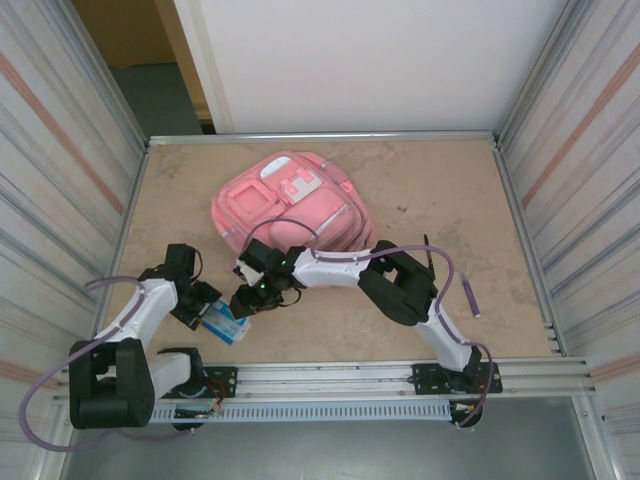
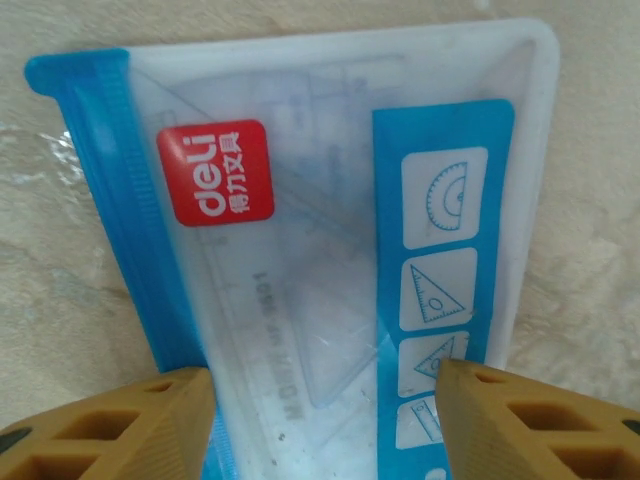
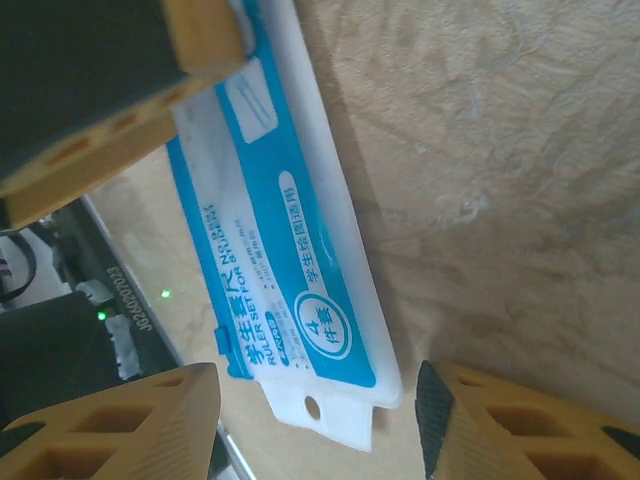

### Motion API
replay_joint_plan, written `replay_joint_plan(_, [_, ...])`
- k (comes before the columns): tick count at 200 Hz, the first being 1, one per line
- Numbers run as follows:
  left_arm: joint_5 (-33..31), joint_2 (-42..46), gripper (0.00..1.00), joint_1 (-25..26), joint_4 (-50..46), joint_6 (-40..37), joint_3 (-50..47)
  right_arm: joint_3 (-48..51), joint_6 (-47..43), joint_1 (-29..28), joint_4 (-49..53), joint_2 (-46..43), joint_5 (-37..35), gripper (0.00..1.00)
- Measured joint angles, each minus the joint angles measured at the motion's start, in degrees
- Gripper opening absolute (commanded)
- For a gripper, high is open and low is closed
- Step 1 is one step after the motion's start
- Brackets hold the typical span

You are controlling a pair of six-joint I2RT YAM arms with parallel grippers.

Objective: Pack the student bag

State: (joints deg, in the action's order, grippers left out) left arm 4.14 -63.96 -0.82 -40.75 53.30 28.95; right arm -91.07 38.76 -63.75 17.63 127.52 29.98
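The table [image 1: 430,190] was bare beige board. The student bag [image 1: 290,210] lay flat on it with its front pockets and checkered patch facing up. It was just beyond the right gripper [image 1: 246,298] on the side away from the arm bases, and its near edge was close behind that wrist. From the left gripper [image 1: 205,312] the bag was farther off, beyond it and to its right, and neither gripper touched it.

Both grippers were over a blue-and-white ruler set pouch [image 1: 226,325] that lay flat on the table. The left gripper [image 2: 325,385] had its jaws apart, with the tan fingers [image 2: 150,410] over the pouch [image 2: 330,200] and inside its long edges. The right gripper [image 3: 318,385] also had its jaws apart, and the pouch's [image 3: 290,260] tab end with the hang hole lay between them, with a gap on each side.

A purple pen [image 1: 470,297] lay well off to the right gripper's right.
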Motion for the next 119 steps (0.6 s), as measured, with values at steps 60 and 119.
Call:
replay_joint_plan(60, [0.3,0.0,0.56,-0.4,0.5,4.7,-0.3,-2.3,1.3,0.2,0.1,1.8,3.5,0.54])
replay_joint_plan(119, [0.5,1.4,0.59,-0.4,1.0,5.9,-1.0,-1.7,4.9,0.4,-3.9,3.3,8.6,0.37])
